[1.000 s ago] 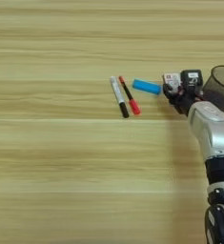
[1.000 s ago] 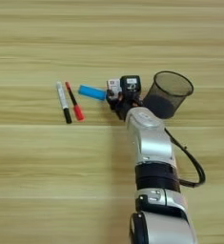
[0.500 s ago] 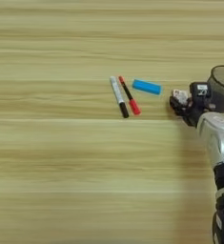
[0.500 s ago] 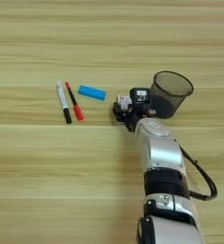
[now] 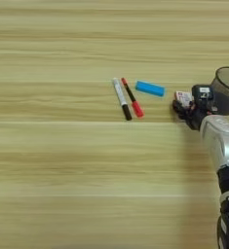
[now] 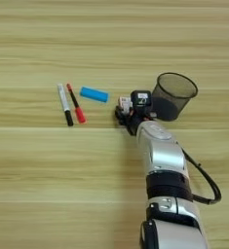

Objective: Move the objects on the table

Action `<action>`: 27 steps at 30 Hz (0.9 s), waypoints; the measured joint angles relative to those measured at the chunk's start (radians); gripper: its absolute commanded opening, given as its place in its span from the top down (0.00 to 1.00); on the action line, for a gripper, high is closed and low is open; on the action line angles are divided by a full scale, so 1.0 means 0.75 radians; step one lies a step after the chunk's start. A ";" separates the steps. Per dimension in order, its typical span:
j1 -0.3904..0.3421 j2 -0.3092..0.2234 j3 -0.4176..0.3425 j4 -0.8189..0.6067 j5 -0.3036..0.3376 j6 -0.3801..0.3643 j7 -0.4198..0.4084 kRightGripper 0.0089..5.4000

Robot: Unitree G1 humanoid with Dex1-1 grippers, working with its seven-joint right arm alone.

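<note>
Dark mesh forms the cup (image 6: 173,96) at our bench's (image 6: 111,39) three o'clock side; we cannot make out anything inside it. Just at its nine o'clock sits our right gripper (image 6: 129,112), black fingers part open around the small white-and-red box (image 6: 124,102), low over the bench. Further toward nine o'clock lies the blue oblong block (image 6: 94,94), then the slim red marker (image 6: 76,109) and the white marker with black cap (image 6: 65,104), side by side, both caps pointing toward five o'clock.
</note>
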 measured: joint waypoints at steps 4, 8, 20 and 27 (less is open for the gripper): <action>0.000 0.000 0.000 -0.015 -0.001 -0.002 -0.004 0.33; 0.000 0.000 0.003 -0.053 -0.003 -0.007 -0.018 0.23; -0.114 0.005 0.126 -0.066 -0.040 -0.033 -0.003 0.00; -0.263 0.005 0.172 0.206 -0.083 -0.117 -0.002 0.00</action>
